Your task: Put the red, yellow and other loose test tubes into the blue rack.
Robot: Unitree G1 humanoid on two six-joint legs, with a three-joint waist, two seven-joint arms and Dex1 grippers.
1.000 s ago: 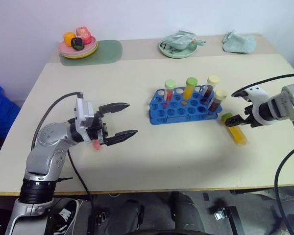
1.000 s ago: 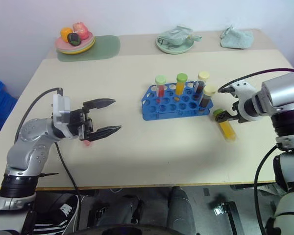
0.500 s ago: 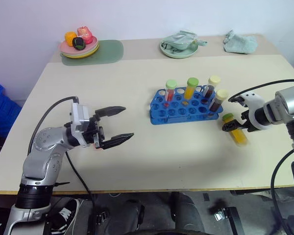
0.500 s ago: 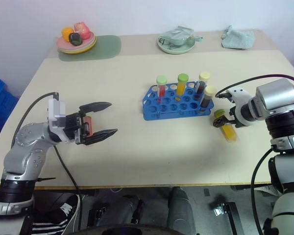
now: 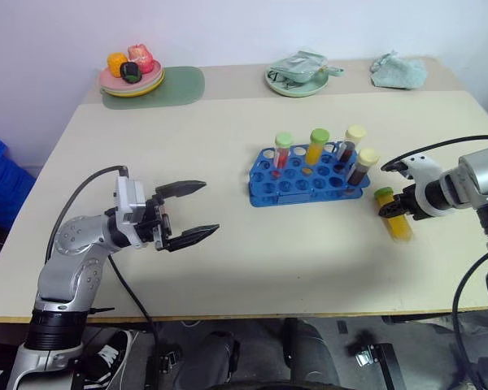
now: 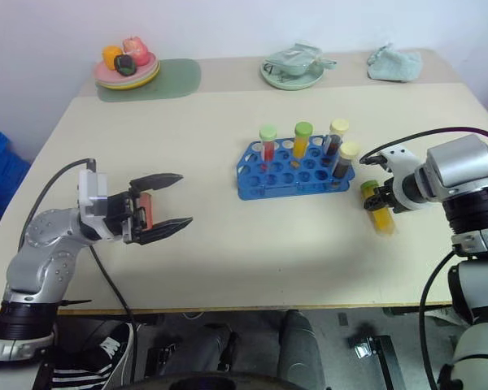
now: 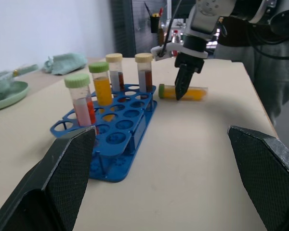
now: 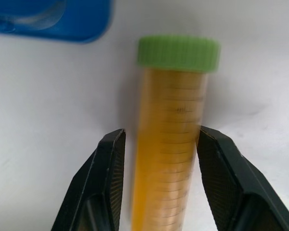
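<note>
The right gripper (image 8: 159, 183) has its 2 black fingers (image 8: 106, 178) around the lying green-capped yellow plastic test tube (image 8: 171, 134), one finger touching it, at 3 o'clock of the blue plastic rack (image 5: 305, 180). The left gripper (image 5: 197, 211) is spread wide and empty.

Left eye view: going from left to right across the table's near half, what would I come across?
Left gripper, fingers spread → blue rack with four standing tubes → yellow tube with a green cap, lying flat → right gripper, fingers on either side of that tube.

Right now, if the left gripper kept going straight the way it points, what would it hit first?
Probably the blue rack: the left gripper points level across the table toward it, fingers wide. Height is hard to judge; it might meet the upright tubes first or pass beside the rack.
</note>
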